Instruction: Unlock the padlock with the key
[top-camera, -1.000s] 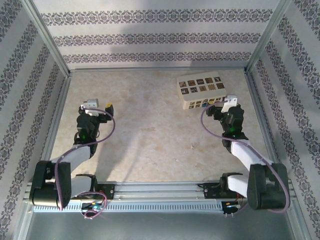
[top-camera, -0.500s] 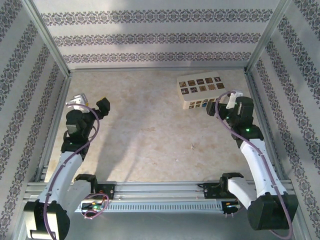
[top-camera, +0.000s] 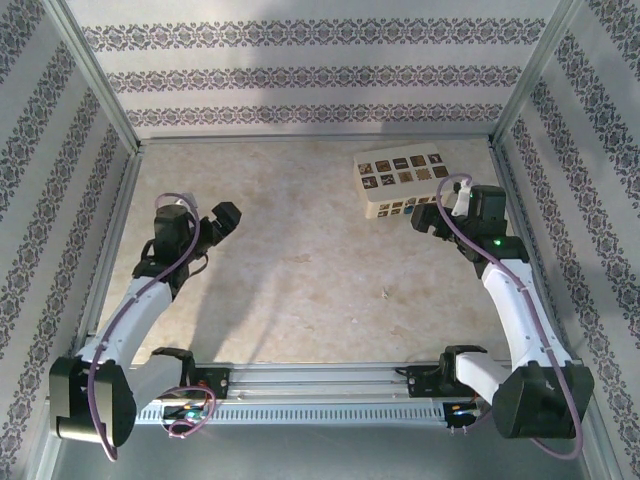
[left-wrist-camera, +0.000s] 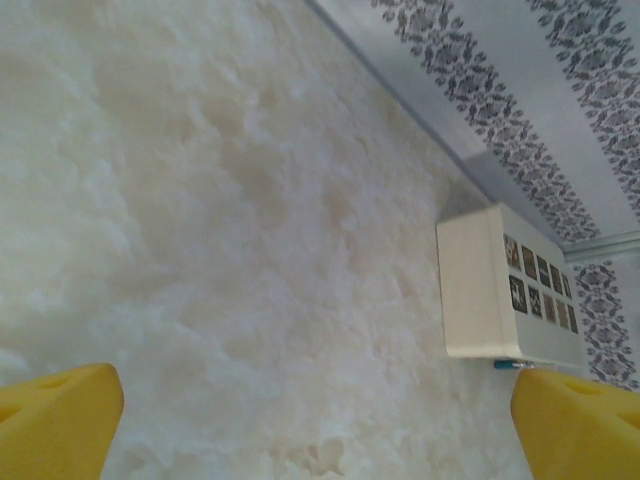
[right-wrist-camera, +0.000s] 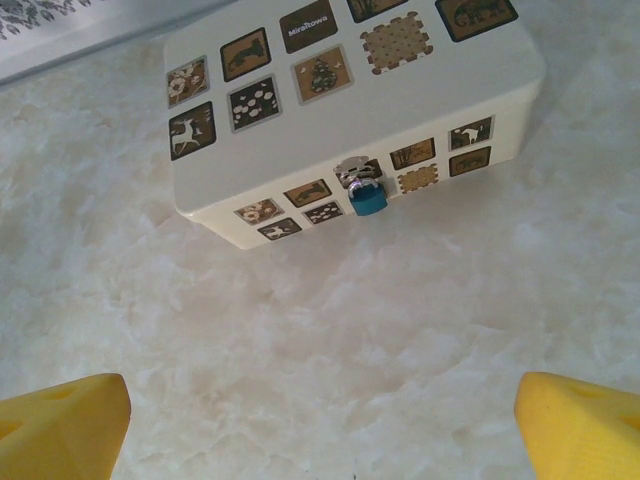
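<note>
Overhead, the left gripper (top-camera: 222, 218) hovers at left, the right gripper (top-camera: 428, 215) just beside the patterned tin (top-camera: 400, 170) at far right. Left wrist: fingers (left-wrist-camera: 55, 420) spread, tin well apart. Right wrist: fingers (right-wrist-camera: 60, 425) spread, blue padlock (right-wrist-camera: 367, 199) on the tin's near wall; a centred, square approach looks wisest.

Cream picture-tiled box (top-camera: 404, 181) on marbled table (top-camera: 300, 275), near patterned back wall (top-camera: 300, 70)

Far right on the table (top-camera: 300, 270), near its back corner: box (top-camera: 404, 184), with the padlock (right-wrist-camera: 367, 198) on the side facing the arms. Just before the box's near right end, the right gripper (top-camera: 425, 218). Well apart, at the table's left, the left gripper (top-camera: 222, 218).
</note>
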